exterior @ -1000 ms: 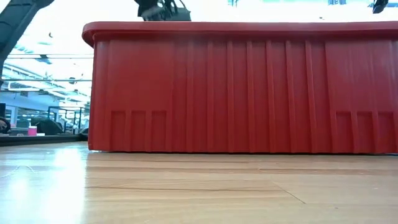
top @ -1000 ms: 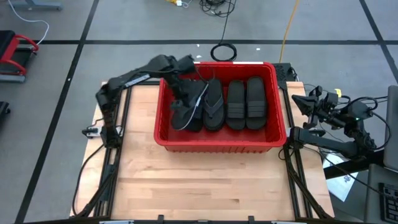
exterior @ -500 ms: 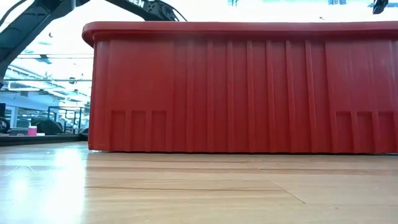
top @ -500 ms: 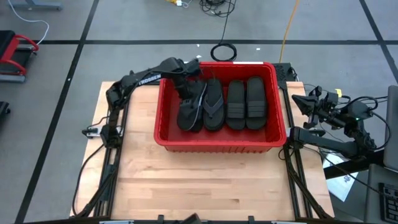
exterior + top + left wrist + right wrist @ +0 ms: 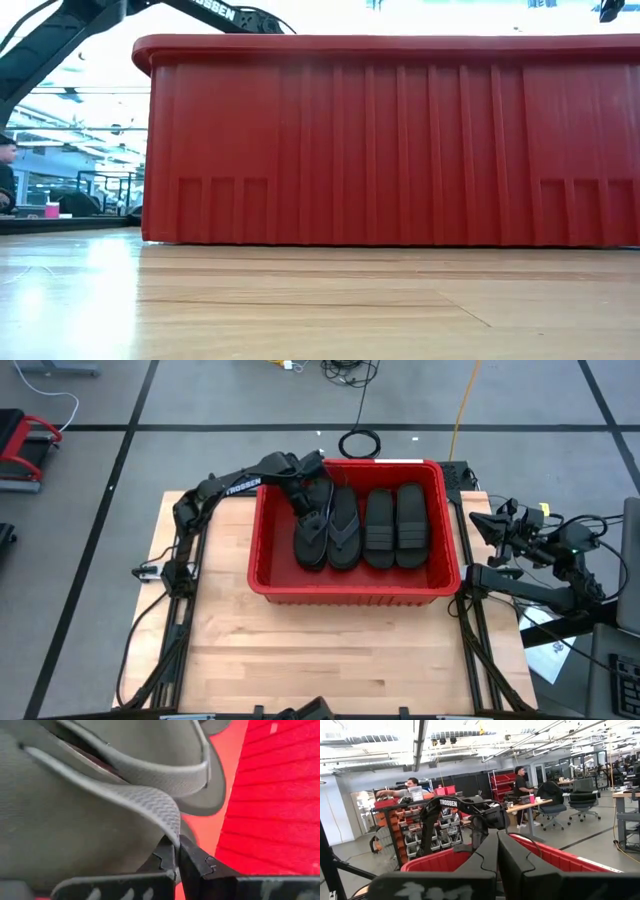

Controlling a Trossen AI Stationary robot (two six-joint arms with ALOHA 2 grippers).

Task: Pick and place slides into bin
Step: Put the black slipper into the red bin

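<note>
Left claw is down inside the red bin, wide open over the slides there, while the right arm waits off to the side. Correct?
Not quite: the left claw is inside the bin, but shut, not open. The left wrist view shows its fingers pressed together against a slide. The right arm does wait off to the side.

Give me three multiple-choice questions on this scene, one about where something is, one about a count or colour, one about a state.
1. Where is the left gripper?
A. Over the bare tabletop
B. Inside the bin, at its far left corner
C. Off the table's right side

2. How many slides show in the bin from above?
A. One
B. Four
C. Nine

3. How are the right gripper's fingers?
A. Shut, empty
B. Wide open
C. Shut on a slide

Answers:
1. B: the high view shows the left gripper reaching over the rim of the bin at that corner.
2. B: four slides lie side by side there.
3. A: the right gripper shows its fingers pressed together with nothing between, parked off the table's right side.
</note>
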